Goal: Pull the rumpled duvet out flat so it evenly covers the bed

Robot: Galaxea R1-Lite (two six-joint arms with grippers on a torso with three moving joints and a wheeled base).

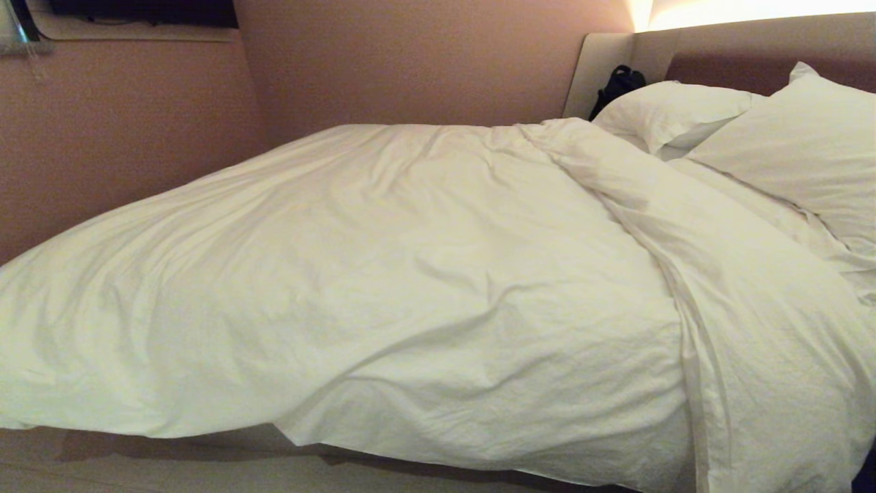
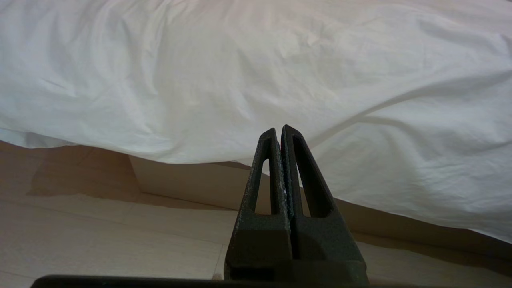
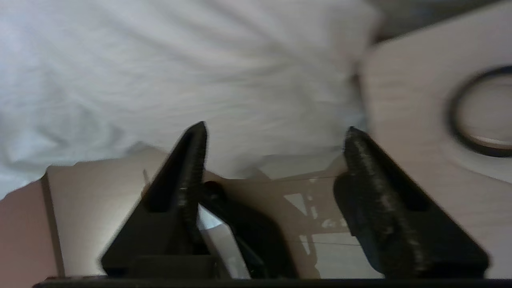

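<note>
The duvet point(image 1: 410, 287) is spread across most of the bed point(image 2: 192, 182), wrinkled, with a broad fold running from near the pillows point(image 1: 753, 137) down to the near right corner. Its near edge hangs unevenly: on the left it sits high above the floor point(image 2: 100, 236), leaving the platform base exposed, and towards the right it drops lower. Open floor is seen along the near side.

The left gripper point(image 2: 279, 132) is held low beside the bed, clear of the hanging edge, with its fingers pressed together on nothing. The right gripper point(image 3: 276, 138) is placed just off the duvet's border, near a pale surface bearing a dark ring point(image 3: 480, 112); its fingers stand wide apart and empty.
</note>
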